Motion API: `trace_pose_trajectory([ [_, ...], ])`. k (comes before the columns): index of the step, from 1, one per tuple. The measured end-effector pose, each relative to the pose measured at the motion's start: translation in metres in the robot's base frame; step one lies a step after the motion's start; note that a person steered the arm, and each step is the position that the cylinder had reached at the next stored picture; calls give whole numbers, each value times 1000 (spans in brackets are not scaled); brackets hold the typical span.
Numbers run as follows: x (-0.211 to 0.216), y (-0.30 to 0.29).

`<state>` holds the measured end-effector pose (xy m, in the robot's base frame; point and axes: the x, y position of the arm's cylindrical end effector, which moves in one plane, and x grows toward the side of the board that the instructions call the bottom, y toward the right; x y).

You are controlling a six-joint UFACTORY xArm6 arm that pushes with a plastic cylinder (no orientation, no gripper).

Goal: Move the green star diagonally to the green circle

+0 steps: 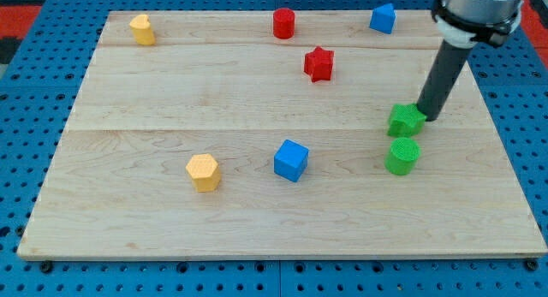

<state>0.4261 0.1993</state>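
Where my tip (pixel 425 118) ends, green star (pixel 405 120) touches.

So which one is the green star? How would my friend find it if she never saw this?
Look at the wooden board and go to its right side, where the dark rod comes down. My tip sits right against the green star, on its right. Just below it is the green circle, which is smooth and round, while the star has bumpy points.
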Motion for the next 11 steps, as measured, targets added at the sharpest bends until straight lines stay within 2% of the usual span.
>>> trace_pose_trajectory([
  [1, 33, 41],
  [2, 75, -28],
  [3, 65, -58],
  [4, 47, -11],
  [5, -2, 5],
  [8, -28, 52],
  [9, -54, 52],
  [11, -59, 51],
])
